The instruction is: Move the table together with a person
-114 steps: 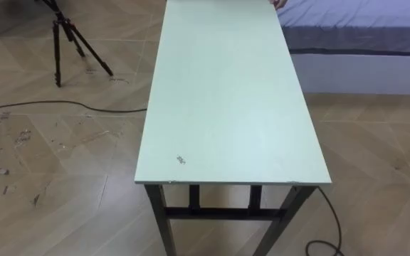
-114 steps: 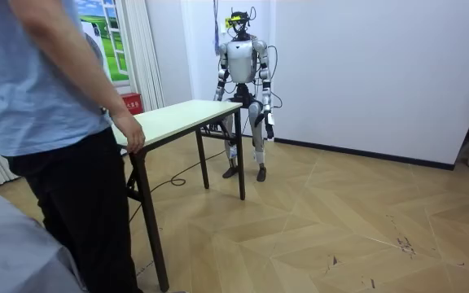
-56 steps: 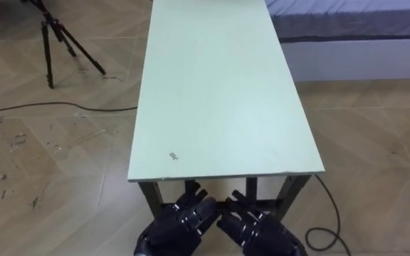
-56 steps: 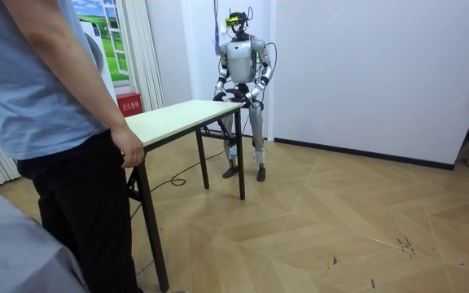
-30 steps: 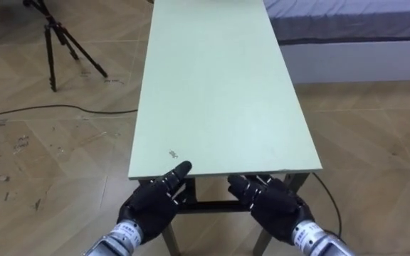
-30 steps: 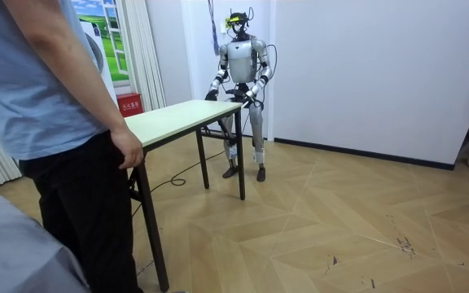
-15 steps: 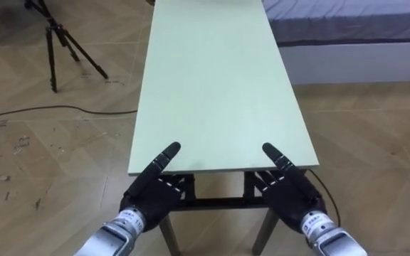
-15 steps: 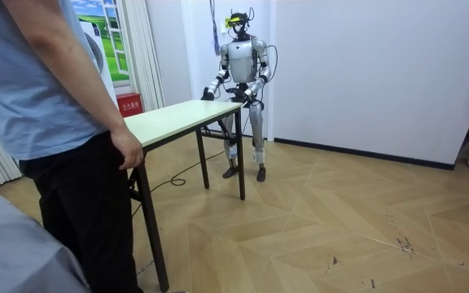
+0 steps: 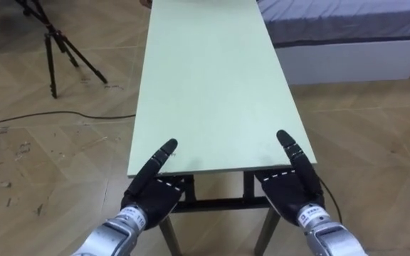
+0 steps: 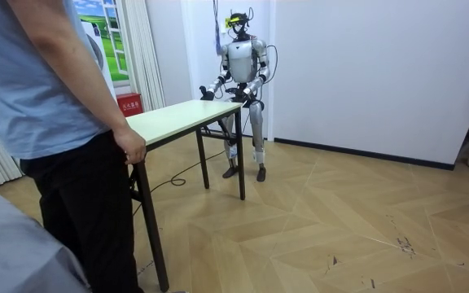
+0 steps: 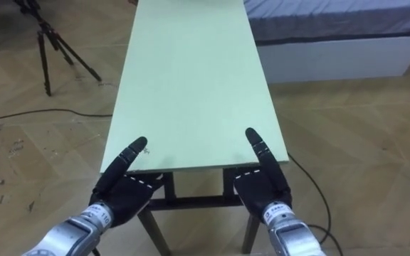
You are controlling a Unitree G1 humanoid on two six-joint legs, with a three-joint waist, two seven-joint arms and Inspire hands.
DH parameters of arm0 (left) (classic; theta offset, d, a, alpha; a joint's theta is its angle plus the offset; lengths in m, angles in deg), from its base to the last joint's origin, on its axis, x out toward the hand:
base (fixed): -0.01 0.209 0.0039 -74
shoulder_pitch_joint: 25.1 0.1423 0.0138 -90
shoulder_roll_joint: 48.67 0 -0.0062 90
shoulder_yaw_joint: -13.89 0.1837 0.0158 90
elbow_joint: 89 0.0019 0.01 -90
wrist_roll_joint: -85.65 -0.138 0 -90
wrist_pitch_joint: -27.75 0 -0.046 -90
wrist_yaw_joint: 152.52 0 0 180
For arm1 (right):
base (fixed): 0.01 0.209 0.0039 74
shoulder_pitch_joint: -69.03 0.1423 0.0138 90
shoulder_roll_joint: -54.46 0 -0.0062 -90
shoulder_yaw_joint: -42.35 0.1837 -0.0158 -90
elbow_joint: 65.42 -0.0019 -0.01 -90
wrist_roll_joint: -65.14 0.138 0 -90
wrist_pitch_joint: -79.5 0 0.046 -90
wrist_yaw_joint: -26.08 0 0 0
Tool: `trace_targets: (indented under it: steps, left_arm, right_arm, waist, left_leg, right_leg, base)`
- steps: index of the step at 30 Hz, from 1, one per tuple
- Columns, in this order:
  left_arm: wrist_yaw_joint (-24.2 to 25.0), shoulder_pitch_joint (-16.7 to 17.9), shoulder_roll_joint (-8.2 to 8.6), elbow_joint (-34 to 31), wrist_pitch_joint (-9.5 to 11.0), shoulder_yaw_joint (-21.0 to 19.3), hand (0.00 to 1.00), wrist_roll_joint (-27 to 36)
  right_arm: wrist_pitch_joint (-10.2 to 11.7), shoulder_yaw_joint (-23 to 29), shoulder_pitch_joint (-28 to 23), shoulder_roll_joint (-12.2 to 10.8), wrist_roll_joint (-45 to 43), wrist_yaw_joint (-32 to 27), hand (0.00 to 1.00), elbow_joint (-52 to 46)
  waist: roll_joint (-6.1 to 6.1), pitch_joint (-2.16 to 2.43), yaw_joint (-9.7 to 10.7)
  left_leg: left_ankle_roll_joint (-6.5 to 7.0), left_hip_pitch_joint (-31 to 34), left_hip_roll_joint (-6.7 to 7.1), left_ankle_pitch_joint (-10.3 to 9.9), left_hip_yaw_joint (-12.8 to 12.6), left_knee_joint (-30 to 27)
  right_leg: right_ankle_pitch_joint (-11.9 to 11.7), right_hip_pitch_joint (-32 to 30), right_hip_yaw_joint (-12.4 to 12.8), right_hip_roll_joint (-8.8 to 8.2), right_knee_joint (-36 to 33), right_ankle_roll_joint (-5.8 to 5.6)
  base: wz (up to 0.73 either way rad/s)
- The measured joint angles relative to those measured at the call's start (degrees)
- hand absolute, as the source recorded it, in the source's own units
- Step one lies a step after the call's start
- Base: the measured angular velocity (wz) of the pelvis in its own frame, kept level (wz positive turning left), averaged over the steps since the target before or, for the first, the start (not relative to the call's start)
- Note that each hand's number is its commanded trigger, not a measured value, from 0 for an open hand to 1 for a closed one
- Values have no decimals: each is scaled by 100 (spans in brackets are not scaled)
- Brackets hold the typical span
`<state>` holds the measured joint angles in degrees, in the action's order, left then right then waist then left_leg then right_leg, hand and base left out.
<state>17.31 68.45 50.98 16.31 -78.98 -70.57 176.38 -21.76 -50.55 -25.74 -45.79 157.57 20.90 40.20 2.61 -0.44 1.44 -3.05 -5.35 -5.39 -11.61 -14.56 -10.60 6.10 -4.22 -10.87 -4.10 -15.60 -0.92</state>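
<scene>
Both hands have come up from below the near end since the earlier frames, and their thumbs now reach further onto the top than half a second ago; left hand (image 9: 151,193) sits at the near left corner of the counter (image 9: 212,78), right hand (image 9: 290,188) at the near right corner; each thumb lies straight on the pale top, palm just below the edge; whatever reaches under the slab is hidden, so I cannot tell the state of the fingers there.

Counter stands lengthwise between robot and person (image 10: 47,106); room view shows the person's hand (image 10: 130,146) resting on the far end; legs look to be on the floor.

Surroundings: tripod (image 9: 55,43) and a floor cable (image 9: 48,115) to the robot's left, bed (image 9: 347,28) to its right, near the far end.

Progress, judged: approach and hand placement done at both ends; the lift and the carry are left; no sign yet that the top has risen or shifted.
</scene>
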Motion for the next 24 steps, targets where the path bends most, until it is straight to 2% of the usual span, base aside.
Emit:
trace_targets:
  steps: [1, 2, 3, 4, 5, 6, 7, 8, 13, 17, 21, 24]
  left_arm:
    - [-53, 0, 64, -28, 11, -41, 9, 0]
    - [-63, 0, 86, -35, 18, -55, 49, 0]
    - [-89, 0, 114, -60, 27, -82, 53, 1]
    - [-108, 0, 124, -96, 50, -86, 92, 1]
    - [-128, 0, 128, -106, 57, -86, 100, 5]
    - [-170, -1, 139, -119, 69, -86, 100, 30]
    - [-187, 0, 159, -127, 93, -86, 100, 30]
    - [-204, 0, 175, -130, 113, -86, 100, 31]
    - [-348, -1, 342, -138, 322, -86, 100, 20]
    - [-693, -9, 402, -130, 408, -86, 100, -33]
    - [-710, -5, 518, -148, 455, -75, 100, -284]
    - [-798, -5, 505, -161, 552, -76, 100, -286]
  right_arm:
    - [16, 1, 0, 0, 1, -9, 0, -25]
    - [24, 1, 0, -2, 2, -9, 0, -38]
    - [31, 1, 0, -5, 4, -13, 0, -64]
    - [40, 1, 0, -12, 17, -13, 0, -97]
    - [46, 1, 0, -16, 39, -13, 0, -100]
    - [64, 0, 0, -29, 96, -25, 59, -102]
    - [113, 0, -1, -70, 111, -57, 87, -125]
    - [151, 0, -5, -108, 111, -99, 100, -151]
    - [384, -25, -16, -266, 107, -263, 100, -230]
    - [427, -46, -16, -367, 103, -574, 100, -231]
    - [651, -133, -27, -428, 69, -791, 100, -186]
    - [769, -269, -27, -472, 24, -787, 100, -188]
  waist:
    - [12, -7, 0]
    - [18, -10, 0]
    - [25, -9, -1]
    - [29, -11, -6]
    - [30, -11, -6]
    - [31, -10, -6]
    - [31, -11, -2]
    - [30, -11, 1]
    - [31, -11, -21]
    - [30, -11, -20]
    - [65, -48, -163]
    - [62, -54, -176]
  left_leg:
    - [1, 14, 2, -1, 15, 0]
    - [1, 22, 4, -1, 25, 0]
    - [1, 60, 6, -1, 42, -6]
    - [1, 102, 6, 0, 58, -16]
    - [2, 109, 5, 0, 66, -20]
    - [2, 109, 6, 0, 69, -23]
    - [2, 112, 6, 0, 68, -23]
    - [2, 112, 6, 0, 68, -23]
    - [2, 114, 6, 0, 68, -34]
    - [2, 164, 9, 0, 65, -37]
    - [2, 154, 12, 0, 71, -20]
    - [2, 114, 11, 0, 88, 26]
  right_leg:
    - [0, -12, -1, 0, 0, 0]
    - [0, -19, -1, 0, 0, 0]
    - [-2, -54, -1, 0, -8, 3]
    - [-12, -95, -1, 1, -10, 12]
    - [-13, -98, -4, 1, -10, 13]
    - [-13, -98, -5, 1, -11, 13]
    - [-14, -98, -6, 1, -10, 13]
    - [-14, -97, -6, 1, -10, 12]
    - [-14, -99, -7, 0, -15, 12]
    - [-12, -164, -7, -3, -15, 10]
    - [-11, -187, -22, -7, -16, 6]
    - [-10, -171, -28, -3, -12, 4]
  base:
    - [0]
    - [0]
    - [0]
    - [0]
    - [0]
    - [0]
    - [0]
    - [0]
    - [0]
    - [0]
    - [0]
    - [-1]
